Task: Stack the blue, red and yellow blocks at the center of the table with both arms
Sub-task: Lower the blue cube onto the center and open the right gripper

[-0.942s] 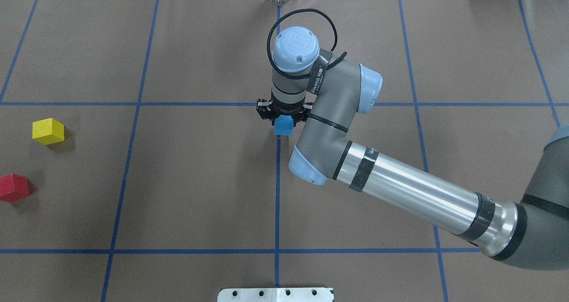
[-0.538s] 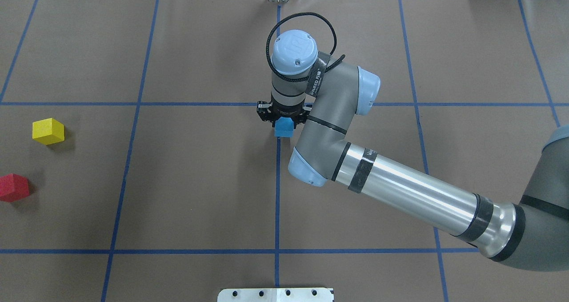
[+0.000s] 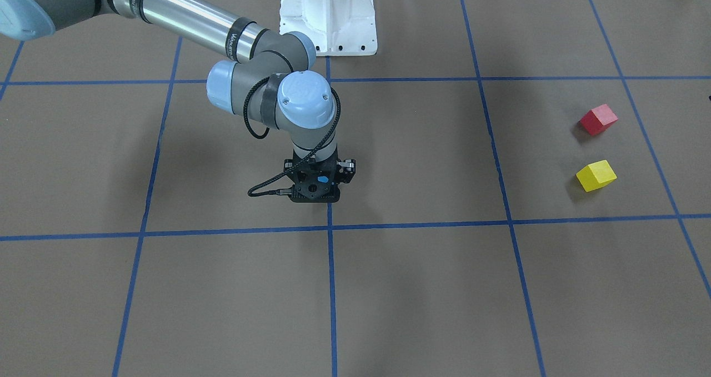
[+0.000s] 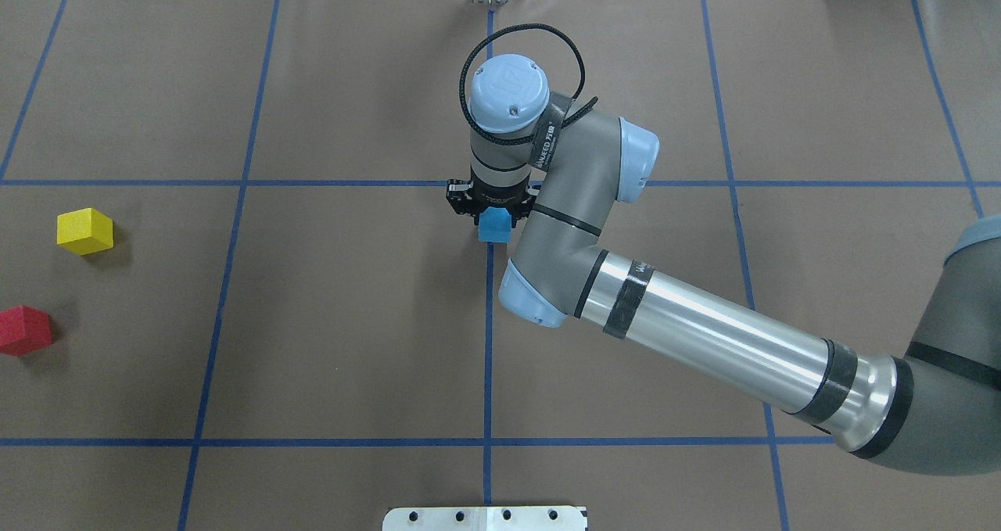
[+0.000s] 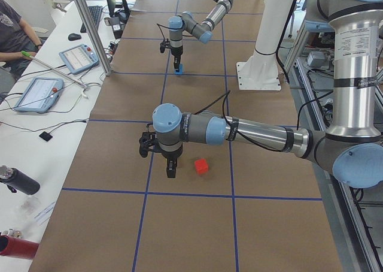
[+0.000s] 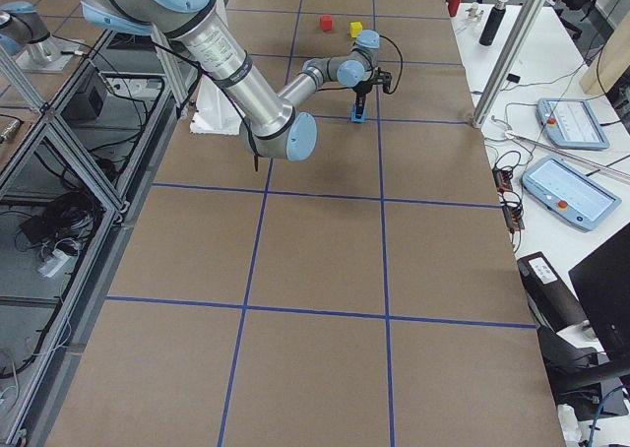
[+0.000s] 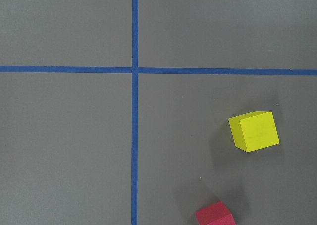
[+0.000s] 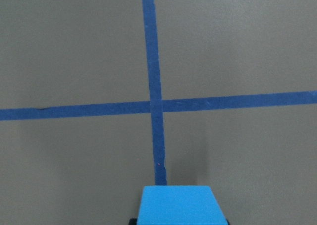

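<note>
"Where was the blue block [image 4: 493,228]?"

"My right gripper [image 4: 492,217] pinched it low over the table's [image 4: 352,320] centre tape line [image 4: 488,343]. I judged: lower straight, settle flat, then release. Left gripper [image 5: 171,168] hung near the red block [image 5: 201,166]; its grip, I couldn't tell."

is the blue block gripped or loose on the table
Gripped: the right gripper clamps the blue block; touching the table, cannot tell.

White side bench [image 5: 24,152] in shot: a person [image 5: 15,32] sits at its far end, keyboard [image 5: 96,14] and mouse [image 5: 74,36] close by; a teach pendant [image 5: 78,57] lies face up, a second pendant [image 5: 37,94] closer in, aluminium post [image 5: 90,29] rising beside them; black bottle [image 5: 18,181] and red bottle [image 5: 15,247] nearest the lens; white pedestal base [image 3: 328,16] stands on the robot's side
</note>
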`<act>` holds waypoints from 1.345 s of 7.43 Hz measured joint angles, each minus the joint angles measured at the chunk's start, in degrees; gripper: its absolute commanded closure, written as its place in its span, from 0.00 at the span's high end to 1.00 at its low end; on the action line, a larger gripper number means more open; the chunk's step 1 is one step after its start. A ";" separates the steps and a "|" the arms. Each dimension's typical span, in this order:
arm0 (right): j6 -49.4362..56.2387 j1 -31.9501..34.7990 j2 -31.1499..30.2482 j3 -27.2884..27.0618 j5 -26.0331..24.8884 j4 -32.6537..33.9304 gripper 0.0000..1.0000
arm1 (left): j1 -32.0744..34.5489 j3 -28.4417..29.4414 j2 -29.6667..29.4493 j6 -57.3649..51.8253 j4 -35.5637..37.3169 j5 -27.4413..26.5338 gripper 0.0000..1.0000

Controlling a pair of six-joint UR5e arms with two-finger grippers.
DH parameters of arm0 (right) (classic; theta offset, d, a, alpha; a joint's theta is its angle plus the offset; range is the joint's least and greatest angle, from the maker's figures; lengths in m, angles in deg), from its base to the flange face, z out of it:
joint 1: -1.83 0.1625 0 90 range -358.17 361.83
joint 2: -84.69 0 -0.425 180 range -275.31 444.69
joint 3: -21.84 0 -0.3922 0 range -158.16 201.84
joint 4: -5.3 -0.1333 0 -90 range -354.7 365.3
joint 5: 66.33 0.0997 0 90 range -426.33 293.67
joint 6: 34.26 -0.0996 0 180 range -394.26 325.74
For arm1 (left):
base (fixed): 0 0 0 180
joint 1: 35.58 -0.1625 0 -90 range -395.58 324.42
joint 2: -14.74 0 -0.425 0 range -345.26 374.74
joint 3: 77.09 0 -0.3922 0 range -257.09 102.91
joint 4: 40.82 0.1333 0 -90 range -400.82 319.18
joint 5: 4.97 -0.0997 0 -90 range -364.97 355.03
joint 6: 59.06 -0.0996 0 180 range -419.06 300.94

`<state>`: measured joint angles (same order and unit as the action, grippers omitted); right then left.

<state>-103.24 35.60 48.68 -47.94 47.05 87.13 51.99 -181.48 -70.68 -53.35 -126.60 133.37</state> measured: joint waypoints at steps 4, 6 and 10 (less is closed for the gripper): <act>0.16 -0.71 0.36 0.99 -0.06 -0.55 0.61 | 0.01 -0.02 0.00 0.00 -0.02 0.00 1.00; 0.16 -0.78 0.34 1.41 -0.08 -1.37 0.99 | 0.03 -0.08 -0.01 0.00 -0.08 0.00 1.00; 0.52 -0.61 0.38 0.79 0.07 -1.55 0.99 | -0.39 0.10 -0.13 0.73 -0.42 -0.07 1.00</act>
<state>-102.72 34.99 49.06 -47.15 47.12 85.58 51.60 -181.38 -70.81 -52.62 -127.02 133.30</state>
